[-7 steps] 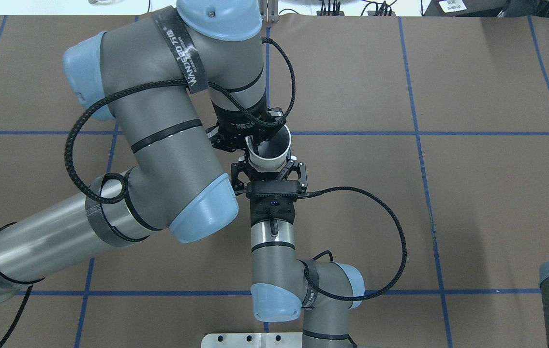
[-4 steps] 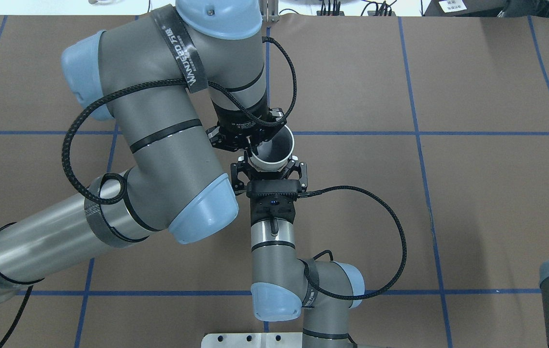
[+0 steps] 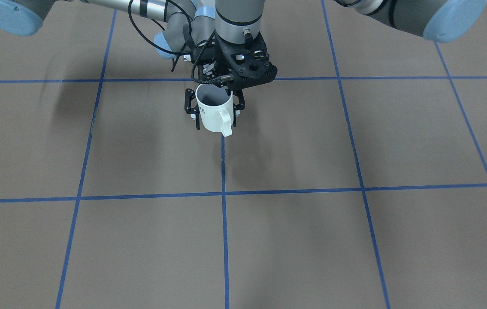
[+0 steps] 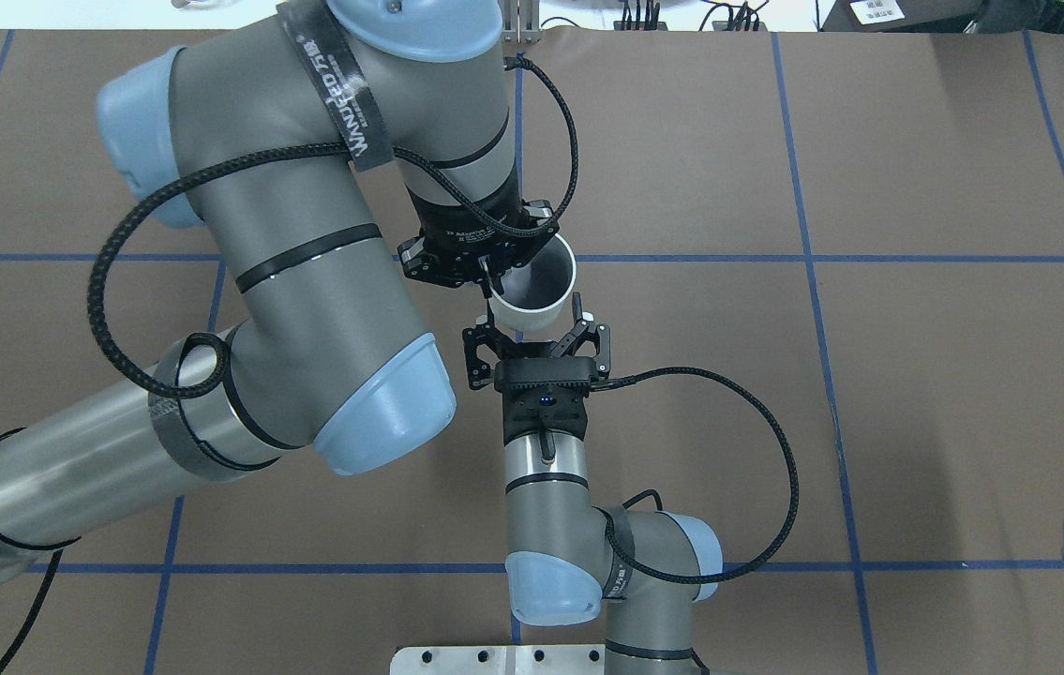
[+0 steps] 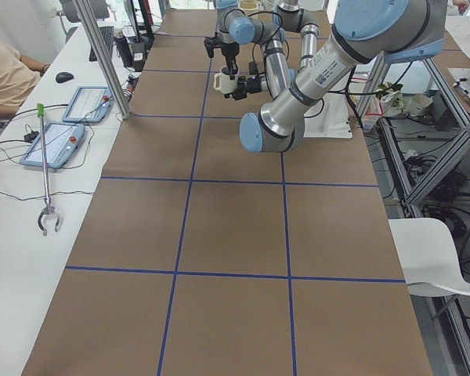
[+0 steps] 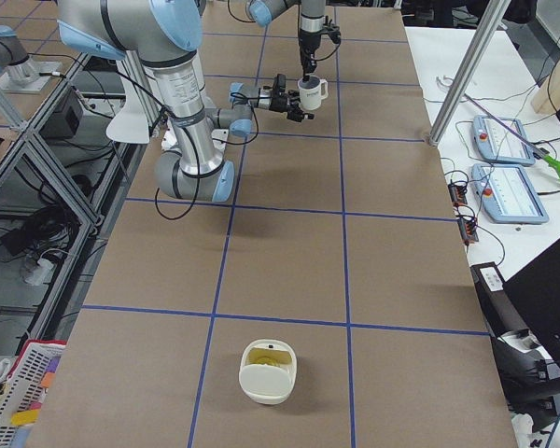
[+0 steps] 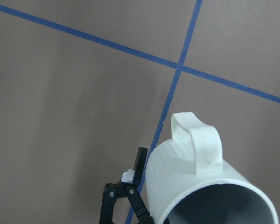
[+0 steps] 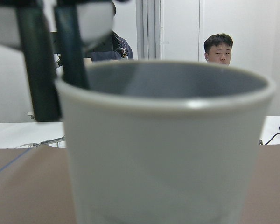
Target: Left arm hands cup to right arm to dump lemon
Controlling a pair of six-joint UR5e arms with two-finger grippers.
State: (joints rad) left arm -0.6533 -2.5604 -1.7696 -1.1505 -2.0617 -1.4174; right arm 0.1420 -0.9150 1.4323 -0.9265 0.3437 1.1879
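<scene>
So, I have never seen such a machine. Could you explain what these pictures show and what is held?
A robot with a left arm and a right arm stands at a brown table; each arm ends in a two-finger gripper. Six cameras took the pictures: one above and behind the robot, one facing it across the table, one at each table end, one on each wrist. The left gripper pinches the rim of a white cup and holds it in the air. The right gripper is open, one finger on each side of the cup; whether they touch it, I cannot tell. Far down the table stands a white bowl with something yellowish inside.
</scene>
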